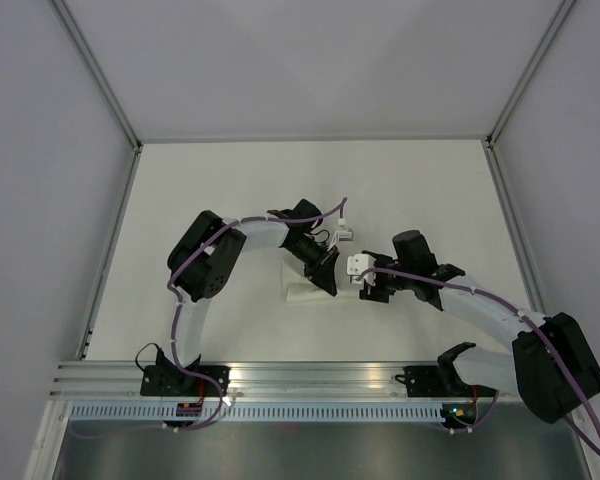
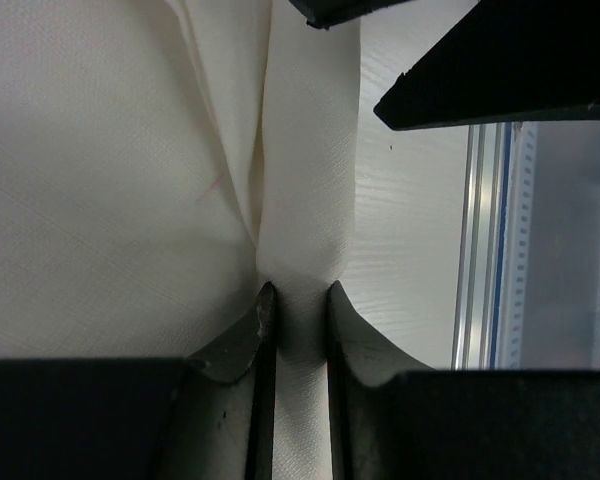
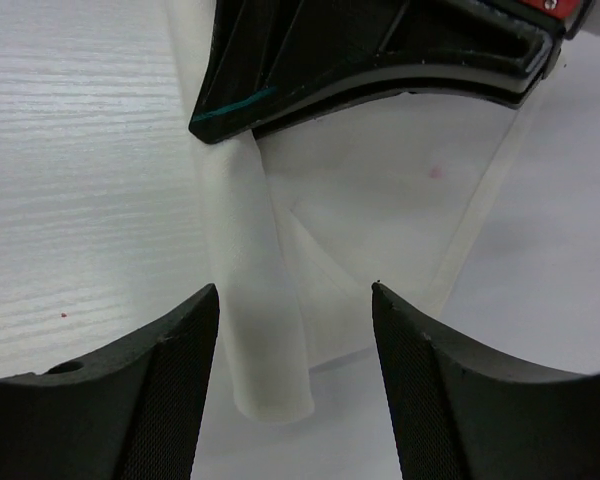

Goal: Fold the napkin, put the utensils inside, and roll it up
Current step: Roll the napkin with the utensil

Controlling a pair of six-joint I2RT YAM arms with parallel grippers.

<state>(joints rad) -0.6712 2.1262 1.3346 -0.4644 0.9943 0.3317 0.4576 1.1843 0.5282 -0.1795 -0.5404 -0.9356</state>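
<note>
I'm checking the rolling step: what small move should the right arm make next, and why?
Probably lower the right claw and close it on the rolled edge of the napkin: its jaws stand open over that edge, while the left claw pinches a fold.

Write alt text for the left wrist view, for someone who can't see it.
The left fingers pinch a raised fold of the white napkin at bottom centre. The napkin fills the left of the frame; the right fingers show dark at top right, with table and a metal rail on the right.
</note>
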